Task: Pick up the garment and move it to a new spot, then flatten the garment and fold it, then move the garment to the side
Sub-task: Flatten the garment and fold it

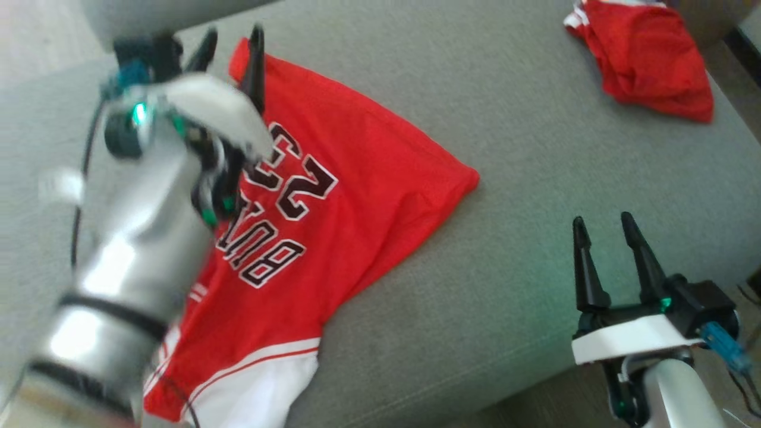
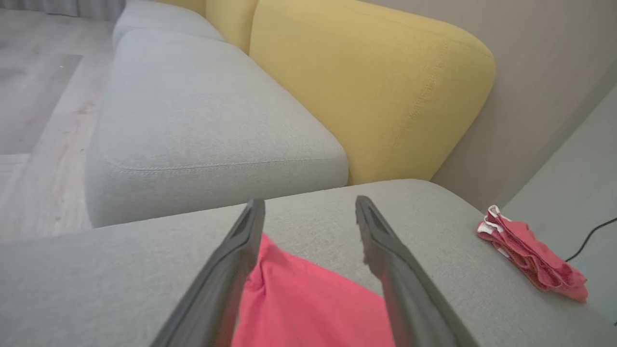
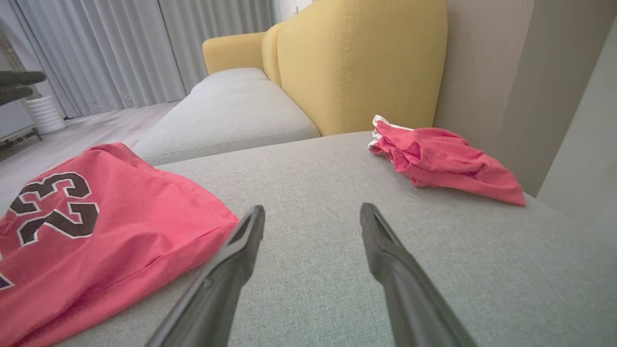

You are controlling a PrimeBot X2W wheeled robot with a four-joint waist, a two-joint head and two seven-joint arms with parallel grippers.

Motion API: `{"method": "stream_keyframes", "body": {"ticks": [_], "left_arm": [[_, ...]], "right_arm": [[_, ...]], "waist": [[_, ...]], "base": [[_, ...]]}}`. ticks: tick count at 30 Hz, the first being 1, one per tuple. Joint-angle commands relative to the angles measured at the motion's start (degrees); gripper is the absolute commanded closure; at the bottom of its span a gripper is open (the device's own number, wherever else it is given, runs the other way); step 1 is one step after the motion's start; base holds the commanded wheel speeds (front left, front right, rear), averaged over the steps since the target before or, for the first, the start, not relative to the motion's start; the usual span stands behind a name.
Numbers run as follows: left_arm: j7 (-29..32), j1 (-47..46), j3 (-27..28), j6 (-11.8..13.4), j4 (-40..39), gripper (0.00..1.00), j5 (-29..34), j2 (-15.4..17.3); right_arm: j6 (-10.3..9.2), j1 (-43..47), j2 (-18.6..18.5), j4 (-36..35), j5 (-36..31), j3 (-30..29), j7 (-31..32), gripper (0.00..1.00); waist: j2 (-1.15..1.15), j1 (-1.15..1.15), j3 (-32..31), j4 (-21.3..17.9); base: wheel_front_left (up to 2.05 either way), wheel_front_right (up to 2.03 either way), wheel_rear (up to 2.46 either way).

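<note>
In the head view, the red mesh jersey, with black white-edged lettering and a white striped hem, lies spread from centre towards 7 o'clock on the grey woven cushion. The left gripper stands at 11 o'clock over the jersey's far corner, and the right gripper at 4 o'clock over bare fabric. A crumpled red cloth sits at 2 o'clock. The left wrist view shows its tapered dark fingers spread wide, with smooth red cloth between them at 6 o'clock and a rounded yellow backrest at 12. The right wrist view shows its fingers parted and empty, the jersey at 8 o'clock.
</note>
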Motion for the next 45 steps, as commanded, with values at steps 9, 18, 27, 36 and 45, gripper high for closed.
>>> {"method": "stream_keyframes", "body": {"ticks": [9,18,27,36,45], "left_arm": [[-0.68,21.06,8.85,8.34,-24.62,0.00,11.60,3.84],[-0.68,38.40,14.33,13.30,-38.12,0.00,19.98,4.41],[-0.69,50.32,18.30,12.57,-41.68,0.00,26.89,2.71],[-0.69,55.72,21.90,5.92,-45.03,0.00,34.66,-0.60],[-0.69,59.46,29.01,1.86,-43.88,0.00,39.50,-3.20]], "right_arm": [[-0.04,1.84,-0.39,-2.38,-2.85,-3.12,-0.62,0.00],[-0.04,3.32,-0.39,-1.59,-4.26,-5.77,-0.62,0.00],[-0.04,5.12,-0.39,-0.34,-4.28,-6.48,-0.62,0.00],[-0.04,6.10,-0.39,1.06,-4.30,-6.28,-0.62,0.00],[-0.04,5.76,-0.39,2.80,-4.24,-4.58,-0.62,0.00]], "waist": [[0.00,0.00,-5.43,8.13],[0.00,0.00,-8.15,15.29],[0.00,0.00,-10.53,19.12],[0.00,0.00,-12.18,19.47],[0.00,0.00,-13.74,18.55]], "base": [[0.00,0.00,0.00],[0.00,0.00,0.00],[0.00,0.00,0.00],[0.00,0.00,0.00],[0.00,0.00,0.00]]}}
